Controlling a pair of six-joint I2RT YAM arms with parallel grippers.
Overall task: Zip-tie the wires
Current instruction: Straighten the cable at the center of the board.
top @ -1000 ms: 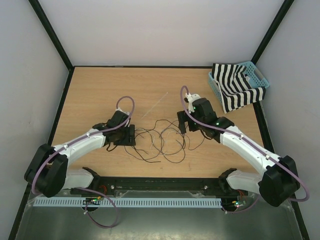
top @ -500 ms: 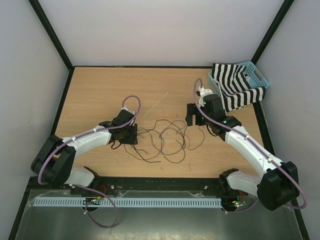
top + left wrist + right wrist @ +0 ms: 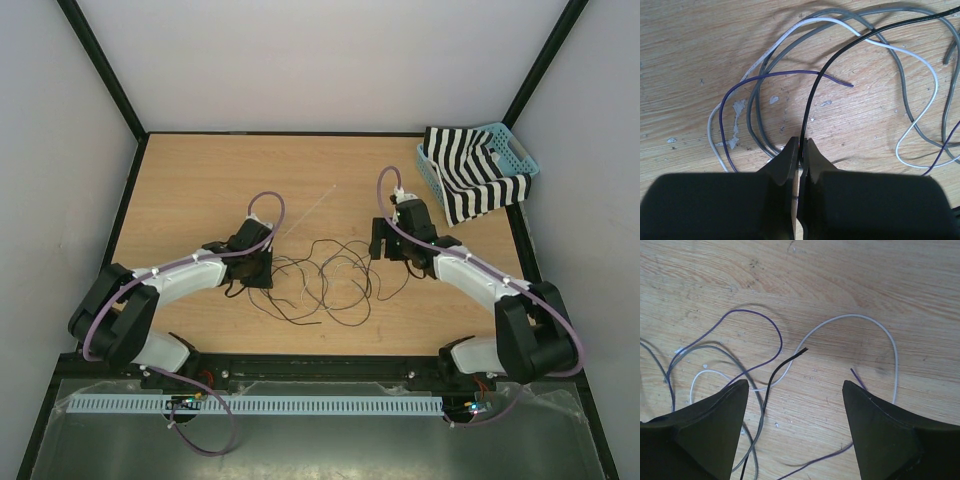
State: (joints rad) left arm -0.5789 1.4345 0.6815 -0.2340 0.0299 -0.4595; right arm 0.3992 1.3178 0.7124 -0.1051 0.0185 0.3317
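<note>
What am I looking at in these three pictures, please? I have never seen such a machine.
These are two robot arms bolted at the near edge of a wooden table. The wide picture looks down from above: the left arm on the left, the right arm on the right. The two close pictures come from a camera on each wrist, looking past that arm's own jaws. Between the arms lies a loose tangle of thin wires. Beyond it lies a pale zip tie, untouched. In the far right corner stands a blue basket with a striped cloth. The left jaws are shut on one black wire. The right jaws stand open above the wires, holding nothing.
</note>
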